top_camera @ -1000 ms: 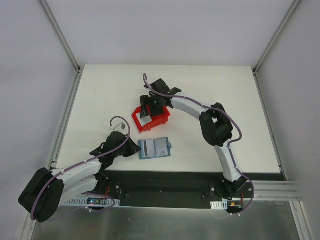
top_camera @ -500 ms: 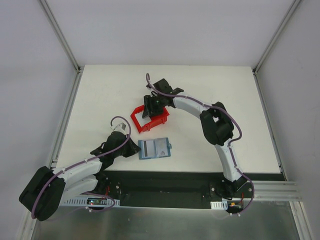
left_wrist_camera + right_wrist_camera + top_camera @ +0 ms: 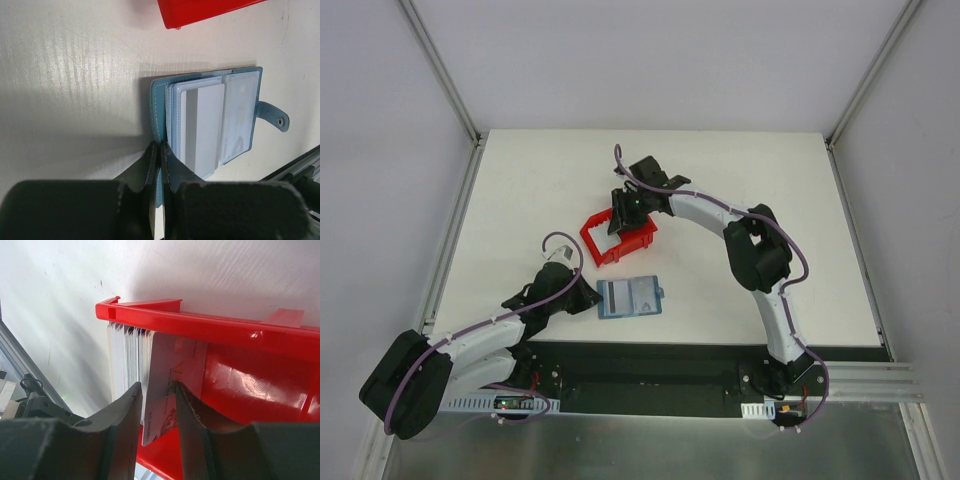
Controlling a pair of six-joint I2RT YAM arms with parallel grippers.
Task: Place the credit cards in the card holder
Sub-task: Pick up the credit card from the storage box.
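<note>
The teal card holder (image 3: pixel 630 297) lies open on the table near the front edge. A white card (image 3: pixel 202 125) sits in its pale blue pockets (image 3: pixel 240 115). My left gripper (image 3: pixel 159 145) is shut on the card holder's left cover edge. The credit cards (image 3: pixel 125 355) stand in a row at one end of the red bin (image 3: pixel 225 327). My right gripper (image 3: pixel 156 386) reaches down into the bin (image 3: pixel 605 245), its jaws either side of the front card (image 3: pixel 172 375). The right finger touches that card, and a narrow gap shows on the left side.
The red bin (image 3: pixel 200 10) stands just beyond the card holder, mid-table. The holder's snap tab (image 3: pixel 274 116) sticks out to the right. White table surface (image 3: pixel 770 200) stretches to the right and back.
My right gripper's jaws have narrowed around the front card in the bin, and the bin has shifted slightly left. The left gripper and card holder have not moved.
</note>
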